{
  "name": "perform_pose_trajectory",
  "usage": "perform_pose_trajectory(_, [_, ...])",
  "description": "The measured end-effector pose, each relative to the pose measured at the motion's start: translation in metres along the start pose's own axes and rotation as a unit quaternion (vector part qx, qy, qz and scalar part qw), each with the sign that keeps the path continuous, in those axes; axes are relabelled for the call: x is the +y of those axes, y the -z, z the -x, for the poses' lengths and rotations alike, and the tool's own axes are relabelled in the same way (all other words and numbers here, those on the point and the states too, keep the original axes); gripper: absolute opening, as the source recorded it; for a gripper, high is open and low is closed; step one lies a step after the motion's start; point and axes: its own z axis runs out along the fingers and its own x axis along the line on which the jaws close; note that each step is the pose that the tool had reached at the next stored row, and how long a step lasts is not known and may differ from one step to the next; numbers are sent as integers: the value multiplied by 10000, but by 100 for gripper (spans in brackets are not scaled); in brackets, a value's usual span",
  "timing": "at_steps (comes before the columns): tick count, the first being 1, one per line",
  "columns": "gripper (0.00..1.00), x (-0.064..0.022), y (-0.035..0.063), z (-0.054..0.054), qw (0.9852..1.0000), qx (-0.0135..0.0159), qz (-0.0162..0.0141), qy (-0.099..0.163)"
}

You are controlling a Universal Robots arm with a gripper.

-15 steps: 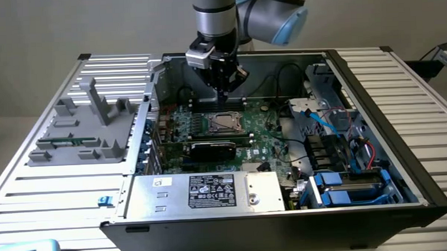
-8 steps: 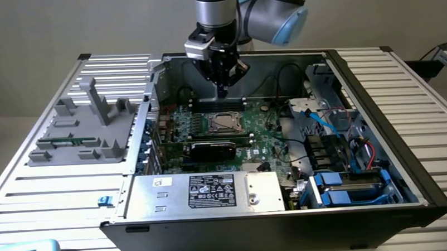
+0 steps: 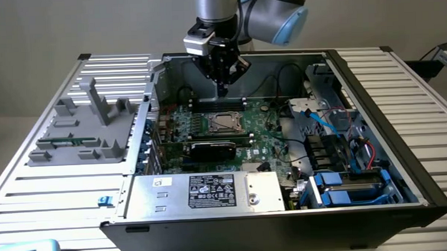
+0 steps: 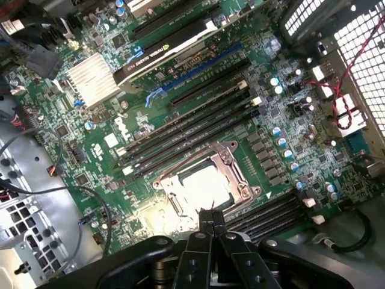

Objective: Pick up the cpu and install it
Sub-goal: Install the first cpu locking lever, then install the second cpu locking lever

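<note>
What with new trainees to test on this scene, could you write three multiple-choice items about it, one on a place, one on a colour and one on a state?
1. Where is the hand?
A. Over the circuit board inside the open computer case
B. Over the grey tray outside the case
C. Resting on the labelled metal box at the front

2. What colour is the circuit board?
A. Red
B. Green
C. White

3. How do the hand's fingers stand?
A. Spread wide
B. Clamped on a cable
C. Shut, with nothing between them

Answers:
1 A: in the exterior view the hand hangs inside the case walls, above the board near the socket.
2 B: the board is green in both views.
3 C: the wrist view shows the fingertips pressed together and bare.
</note>
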Motion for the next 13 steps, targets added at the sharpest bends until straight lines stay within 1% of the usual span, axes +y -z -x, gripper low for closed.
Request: perform_pose_trajectory(13, [11, 2, 2, 0, 10000, 0, 1, 0])
